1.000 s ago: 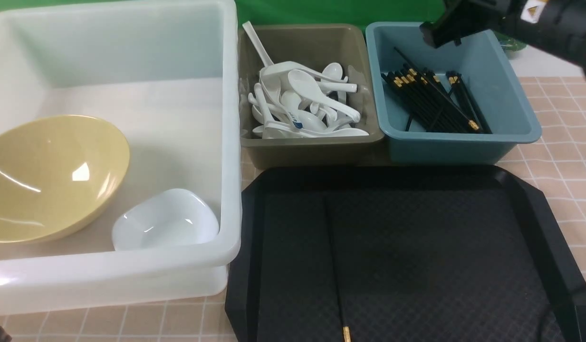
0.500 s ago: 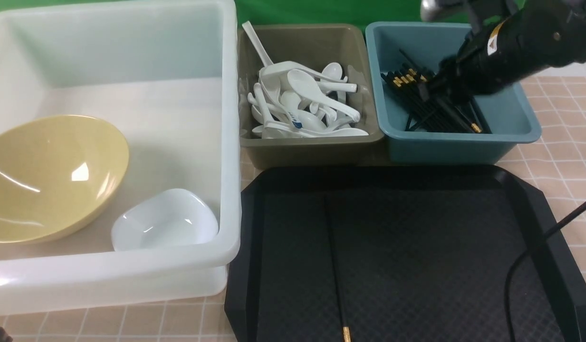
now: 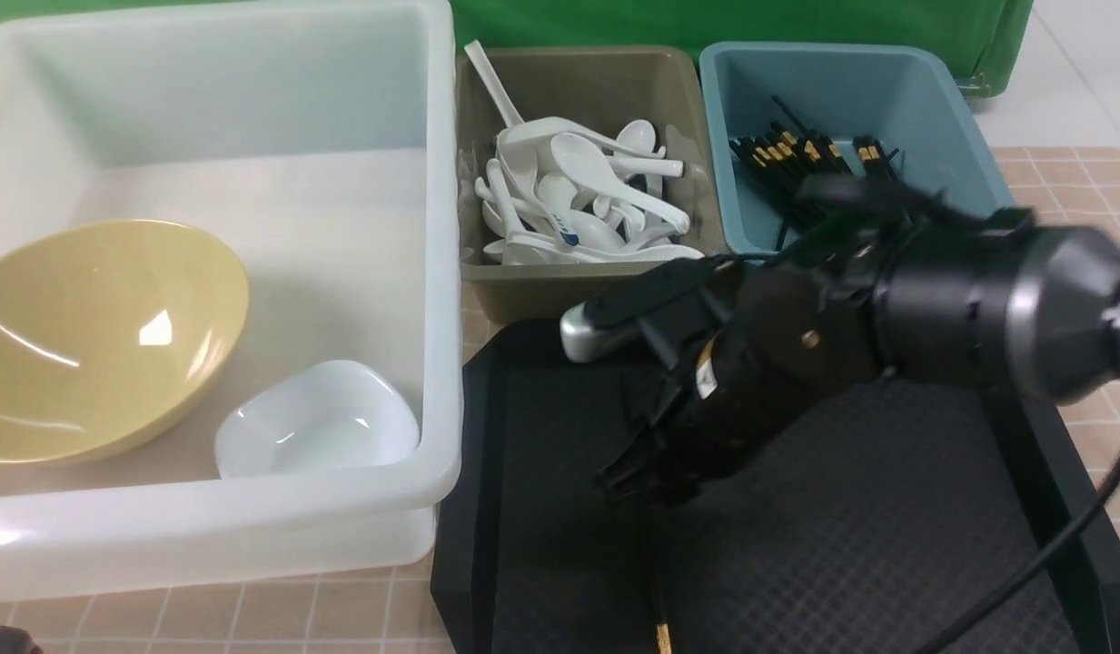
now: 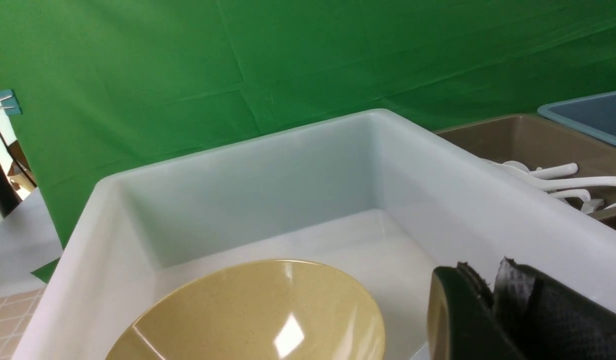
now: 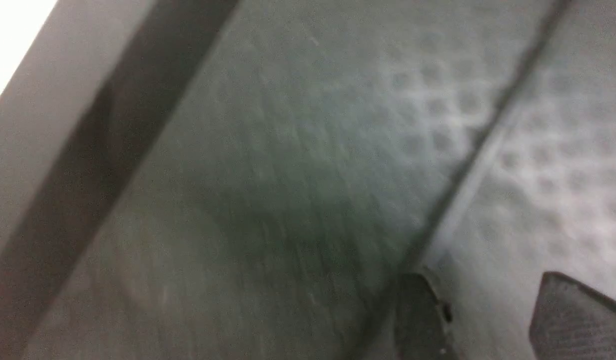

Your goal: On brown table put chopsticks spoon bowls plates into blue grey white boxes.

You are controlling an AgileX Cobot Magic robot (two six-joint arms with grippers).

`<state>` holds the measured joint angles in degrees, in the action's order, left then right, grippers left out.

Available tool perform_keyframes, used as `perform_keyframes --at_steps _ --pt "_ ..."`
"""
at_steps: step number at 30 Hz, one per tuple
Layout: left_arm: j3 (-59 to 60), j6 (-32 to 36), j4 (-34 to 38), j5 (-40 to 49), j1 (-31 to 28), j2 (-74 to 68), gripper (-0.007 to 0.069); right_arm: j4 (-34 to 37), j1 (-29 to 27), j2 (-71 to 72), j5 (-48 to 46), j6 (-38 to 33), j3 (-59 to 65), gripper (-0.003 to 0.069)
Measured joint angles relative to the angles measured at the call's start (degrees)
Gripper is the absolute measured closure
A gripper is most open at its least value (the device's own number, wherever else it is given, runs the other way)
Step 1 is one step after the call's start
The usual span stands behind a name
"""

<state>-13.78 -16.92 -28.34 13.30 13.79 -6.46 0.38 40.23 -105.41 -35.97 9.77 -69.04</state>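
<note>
Chopstick, thin and black with a gold band (image 3: 652, 581), is lying lengthwise on the black textured tray (image 3: 887, 563). Right jaws are being held spread just above it; centring across the stick and lowering fully are being advised before closing.

Yellow bowl (image 3: 105, 341) glaring; right wrist view blurred

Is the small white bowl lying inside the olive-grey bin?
No, the small white bowl sits in the large white tub, next to the yellow bowl.
</note>
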Motion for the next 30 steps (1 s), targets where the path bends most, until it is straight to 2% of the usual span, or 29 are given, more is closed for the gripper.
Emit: perform_keyframes --at_steps 6,10,11,12,13,14,17,20,23,26,30 --pt "0.0 -0.5 0.0 0.0 0.0 0.0 0.0565 -0.4 0.0 -4.7 2.6 2.5 -0.6 0.0317" --pt "0.0 -0.6 0.0 -0.1 0.0 0.0 0.0565 -0.4 0.0 -5.2 1.8 1.6 -1.0 0.0354" --pt "0.0 -0.6 0.0 -0.2 0.0 0.0 0.0565 -0.4 0.0 -5.2 1.0 -0.3 -1.1 0.0405" --pt "0.0 -0.6 0.0 -0.2 0.0 0.0 0.0565 -0.7 0.0 -5.2 0.9 -0.6 -1.1 0.0412" --pt "0.0 -0.6 0.0 -0.3 0.0 0.0 0.0565 -1.1 0.0 -5.2 0.2 -2.6 -1.1 0.0490" --pt "0.0 -0.6 0.0 -0.3 0.0 0.0 0.0565 -1.3 0.0 -5.2 -0.1 -3.3 -1.1 0.0526" --pt "0.0 -0.6 0.0 -0.4 0.0 0.0 0.0565 -0.9 -0.1 -4.6 -1.7 -5.5 -1.2 0.0593" --pt "0.0 -0.6 -0.4 -0.5 0.0 0.0 0.0565 -0.4 0.0 -1.8 -9.0 -9.1 -0.3 0.0604" --pt "0.0 -0.6 -0.8 -0.6 0.0 0.0 0.0565 -0.4 0.0 1.7 -11.7 -11.0 0.2 0.0606" --pt "0.0 -0.6 -1.3 -0.7 0.0 0.0 0.0565 -3.4 -0.2 11.0 -10.6 -12.6 0.2 0.0606" --pt "0.0 -0.7 -1.3 -0.8 0.0 0.0 0.0565 -10.1 -2.1 19.6 -4.0 -10.8 0.2 0.0608"
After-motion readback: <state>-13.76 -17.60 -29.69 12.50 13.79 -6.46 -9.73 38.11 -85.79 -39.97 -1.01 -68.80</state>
